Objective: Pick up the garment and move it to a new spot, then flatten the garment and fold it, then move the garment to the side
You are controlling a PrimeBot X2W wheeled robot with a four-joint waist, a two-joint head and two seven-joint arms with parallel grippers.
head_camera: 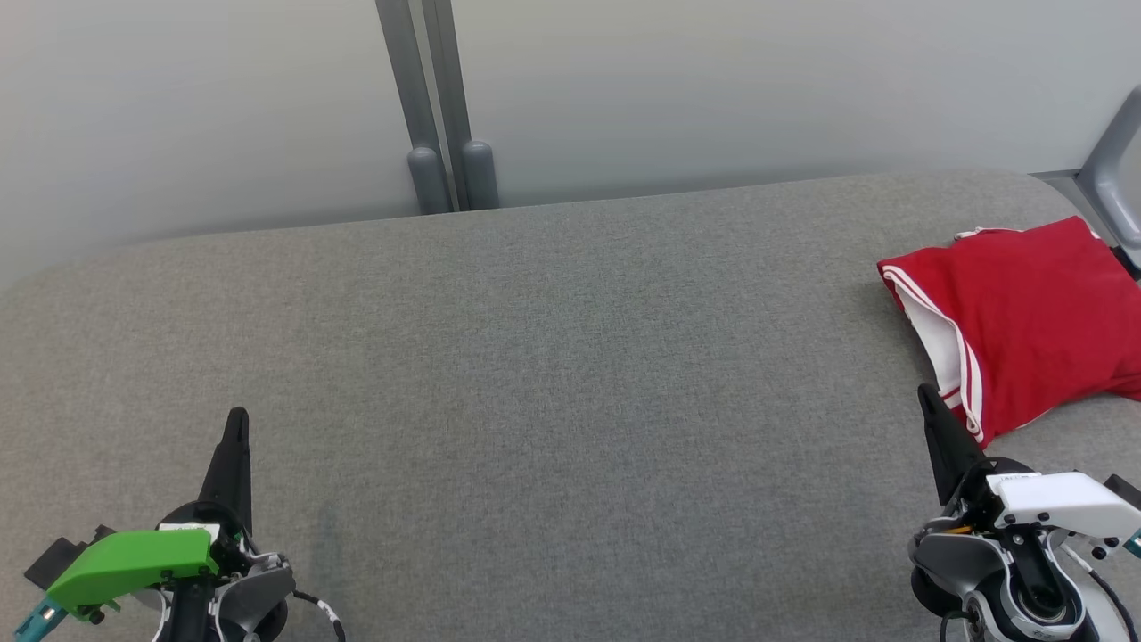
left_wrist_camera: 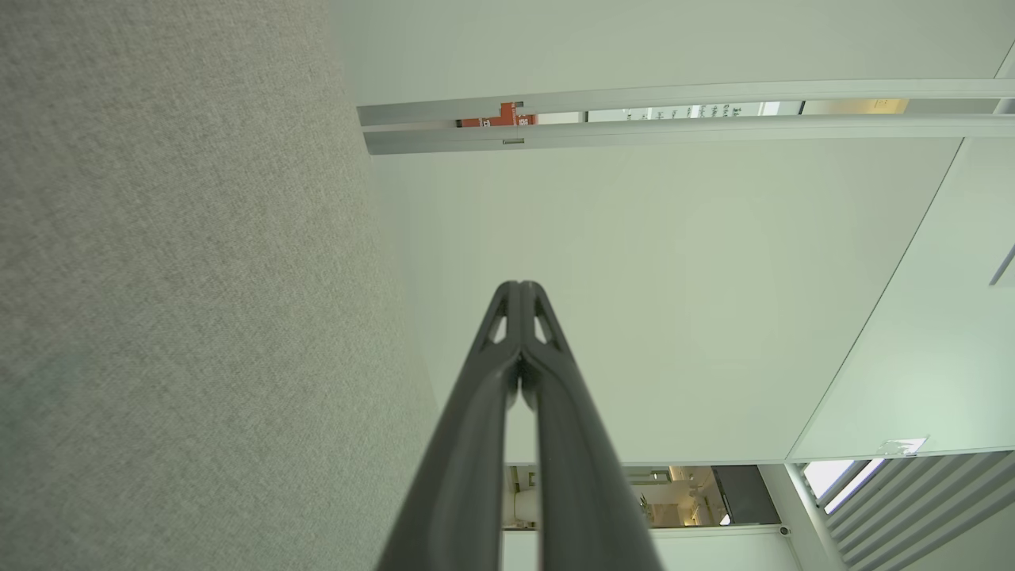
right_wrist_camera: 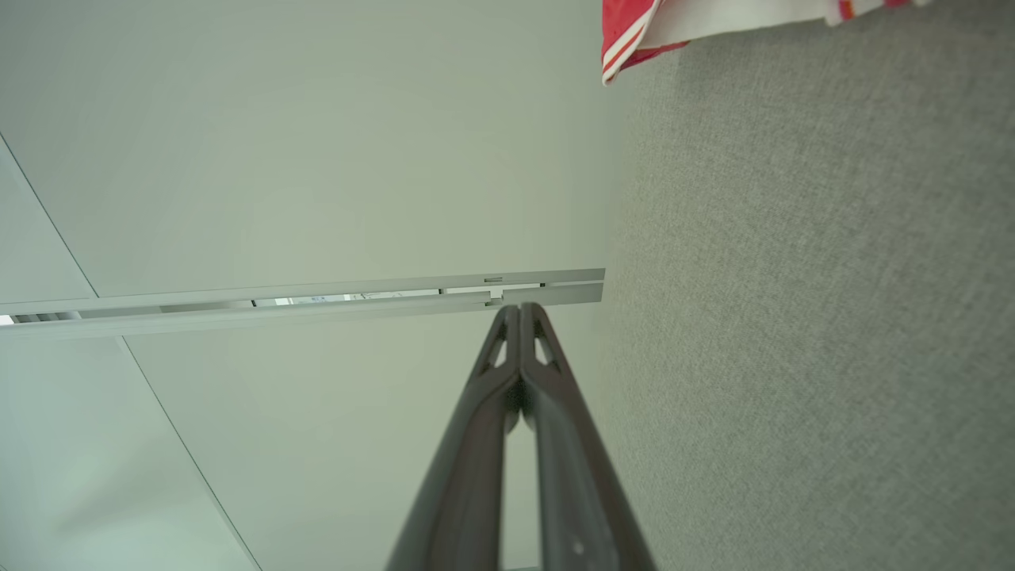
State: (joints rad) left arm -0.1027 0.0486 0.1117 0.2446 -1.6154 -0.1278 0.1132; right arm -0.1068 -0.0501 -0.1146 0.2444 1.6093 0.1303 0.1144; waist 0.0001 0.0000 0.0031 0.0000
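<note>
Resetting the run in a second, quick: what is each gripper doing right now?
Left gripper: closed, holding nothing.
Right gripper: closed, holding nothing; the red garment lies ungripped beside it.

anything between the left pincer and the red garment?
Head view: that stretch is bare grey cushion from the left pincer to the garment. The shut right pincer sits just off the line, close by the garment's near edge.

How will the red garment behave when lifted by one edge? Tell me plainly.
Probably floppy: the red garment lies in soft folds, so it would likely drape and unfold from a single pinch. Likely light, being thin cloth. It may drag rather than slide on the woven grey surface.
</note>
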